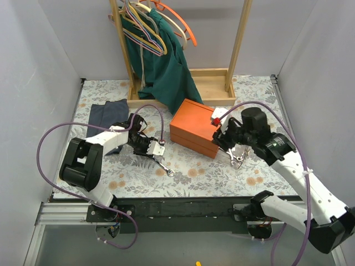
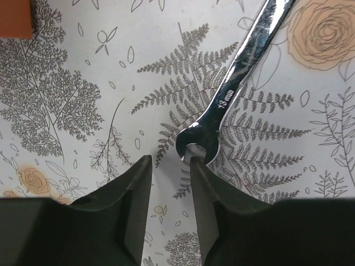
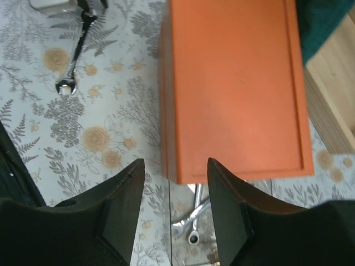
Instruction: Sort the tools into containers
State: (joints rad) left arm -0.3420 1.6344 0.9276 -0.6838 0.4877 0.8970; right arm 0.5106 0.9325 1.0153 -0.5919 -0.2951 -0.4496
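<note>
A silver wrench point(image 1: 165, 166) lies on the floral cloth in front of the orange box point(image 1: 194, 128). In the left wrist view the wrench point(image 2: 238, 72) runs to the upper right, and its open end touches my right fingertip point(image 2: 195, 165). My left gripper point(image 2: 169, 160) is open and low over the cloth, with nothing between the fingers. My right gripper point(image 3: 175, 166) is open and empty above the near end of the orange box point(image 3: 236, 88). A clear drawer point(image 3: 178, 233) is pulled out there, with silver wrenches point(image 3: 195, 219) inside. Pliers and the yellow-handled tool are out of view.
A wooden clothes rack point(image 1: 211, 83) with coloured hangers point(image 1: 161, 22) and a green garment point(image 1: 166, 66) stands behind the box. A dark blue cloth point(image 1: 104, 117) lies at the left. The red-and-white cable mount on my right gripper is by the box's right corner. Grey walls close both sides.
</note>
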